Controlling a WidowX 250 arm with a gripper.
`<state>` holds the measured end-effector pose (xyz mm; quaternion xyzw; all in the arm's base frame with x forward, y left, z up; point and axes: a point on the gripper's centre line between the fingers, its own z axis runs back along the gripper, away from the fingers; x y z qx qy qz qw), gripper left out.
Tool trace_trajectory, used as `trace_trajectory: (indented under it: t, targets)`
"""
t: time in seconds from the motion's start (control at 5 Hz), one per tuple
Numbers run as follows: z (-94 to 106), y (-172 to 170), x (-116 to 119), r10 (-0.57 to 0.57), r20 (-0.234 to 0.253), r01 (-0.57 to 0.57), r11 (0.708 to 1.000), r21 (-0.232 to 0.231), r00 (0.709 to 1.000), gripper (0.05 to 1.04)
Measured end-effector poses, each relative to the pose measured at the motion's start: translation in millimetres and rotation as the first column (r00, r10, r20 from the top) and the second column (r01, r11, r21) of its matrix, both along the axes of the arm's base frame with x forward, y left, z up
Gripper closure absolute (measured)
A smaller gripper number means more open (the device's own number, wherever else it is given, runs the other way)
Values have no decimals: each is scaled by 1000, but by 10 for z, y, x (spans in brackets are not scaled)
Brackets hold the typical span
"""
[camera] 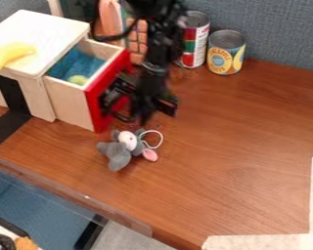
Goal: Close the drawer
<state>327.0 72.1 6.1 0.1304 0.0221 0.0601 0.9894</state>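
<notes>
Nearest, beige tape (260, 241) lies by the near right part of the table (218, 171). Toward its near left edge, a grey toy mouse (120, 149) lies with its string in a loop. Just beyond the mouse, the black end effector (139, 105) hangs down, beside the red front of the drawer (97, 100). It is blurred, so I cannot tell if it is open or closed, if it holds something, or if it touches this red front. The drawer is pulled out from the wooden box (38, 36) at the table's left side; inside are a blue cloth (74, 63) and a round yellow-green thing (78, 79), partly hidden. A banana (12, 54) lies on the box. The arm (160, 44) comes nearly vertical from the top, where it is cut off, and covers part of the left one of two cans (197, 39) at the far edge.
</notes>
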Motion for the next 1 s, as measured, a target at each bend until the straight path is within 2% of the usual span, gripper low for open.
trace_trajectory:
  t: [0.2,0.4,0.6,0.8,1.0]
  targets:
    - [102,397,12,102,21,-102,995,3,995,954]
    - [116,513,-27,121,12,-121,993,5,993,954]
    - [132,668,-80,149,6,-149,989,7,989,914]
    - [113,700,-162,159,-27,-160,986,-45,987,680]
    - [328,427,-117,57,20,-52,984,-172,998,371]
